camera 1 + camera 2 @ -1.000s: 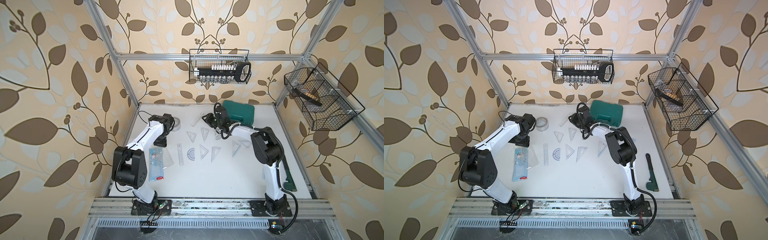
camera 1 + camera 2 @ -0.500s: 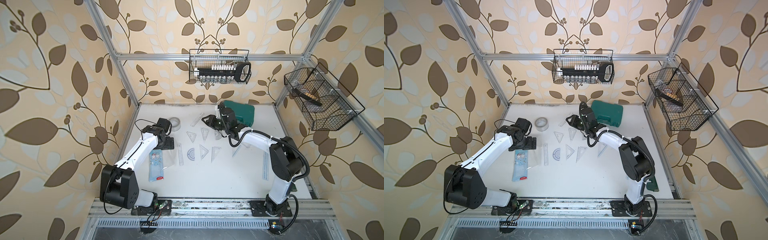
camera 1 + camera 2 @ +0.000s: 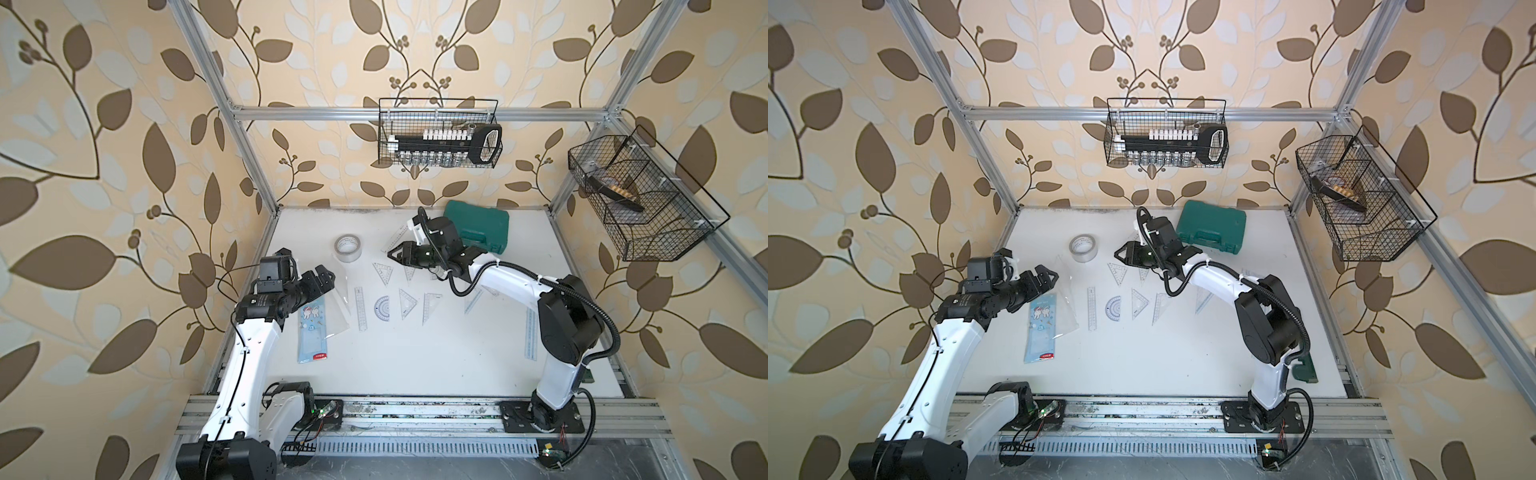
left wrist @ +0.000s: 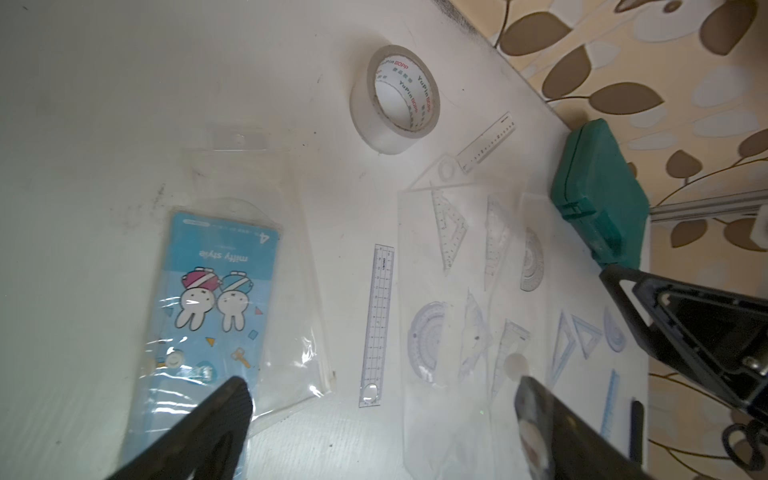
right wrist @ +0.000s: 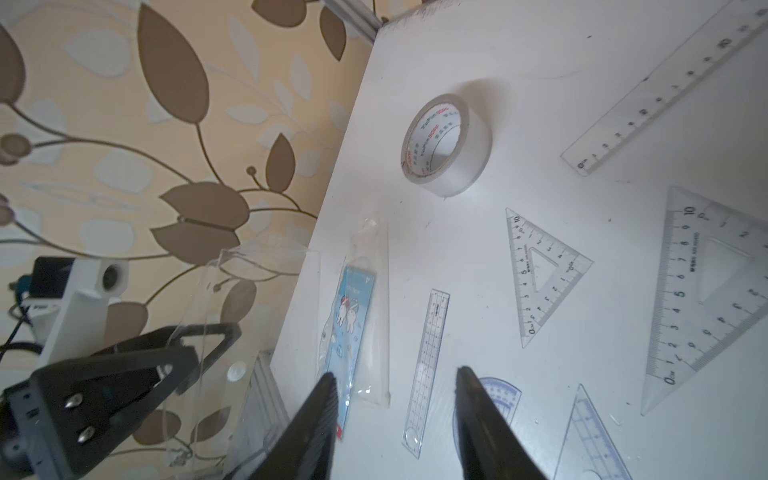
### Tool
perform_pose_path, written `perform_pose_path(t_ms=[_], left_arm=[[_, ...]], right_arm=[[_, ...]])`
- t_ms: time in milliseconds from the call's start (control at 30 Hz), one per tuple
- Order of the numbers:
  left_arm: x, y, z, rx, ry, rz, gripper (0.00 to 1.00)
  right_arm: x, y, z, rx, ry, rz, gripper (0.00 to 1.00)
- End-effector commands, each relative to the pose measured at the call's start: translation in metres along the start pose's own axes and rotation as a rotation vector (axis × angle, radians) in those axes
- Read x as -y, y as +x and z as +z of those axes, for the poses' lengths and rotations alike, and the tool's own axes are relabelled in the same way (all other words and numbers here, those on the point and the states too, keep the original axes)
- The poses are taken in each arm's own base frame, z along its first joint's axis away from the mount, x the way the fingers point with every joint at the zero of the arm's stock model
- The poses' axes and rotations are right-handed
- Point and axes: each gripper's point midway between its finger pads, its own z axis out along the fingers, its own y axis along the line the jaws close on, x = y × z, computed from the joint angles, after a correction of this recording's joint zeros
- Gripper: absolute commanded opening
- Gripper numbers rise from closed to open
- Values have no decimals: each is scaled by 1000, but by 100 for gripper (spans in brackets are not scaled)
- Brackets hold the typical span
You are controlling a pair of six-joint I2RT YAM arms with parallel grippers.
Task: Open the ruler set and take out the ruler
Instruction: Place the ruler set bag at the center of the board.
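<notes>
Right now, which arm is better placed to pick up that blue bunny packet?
Probably the left: the left gripper is open right by the far end of the ruler set, while the right gripper sits farther off, nearer the tape roll.

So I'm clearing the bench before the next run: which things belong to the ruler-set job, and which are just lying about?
For the job:
- blue ruler set
- loose straight ruler
- set squares
- protractor

Just lying about:
- tape roll
- green case
</notes>
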Motion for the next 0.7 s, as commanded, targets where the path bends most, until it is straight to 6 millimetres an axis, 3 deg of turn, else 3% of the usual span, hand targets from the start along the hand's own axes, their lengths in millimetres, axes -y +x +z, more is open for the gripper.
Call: perform_pose_path(t_ms=[0, 133, 233, 400, 667], left_arm=[[29, -7, -6, 4, 249, -56, 99], [36, -15, -12, 17, 347, -85, 99], [43, -21, -19, 29, 397, -86, 99], [53, -30, -34, 60, 454, -81, 99], [50, -37, -38, 57, 552, -143, 99]], right_arm=[[-18, 25, 16, -129, -65, -82, 45], [-45, 40, 35, -203, -116, -154, 47], [-69, 62, 61, -270, -145, -192, 47], [-92, 93, 95, -342, -184, -203, 46], [-108, 83, 87, -314, -261, -203, 48]])
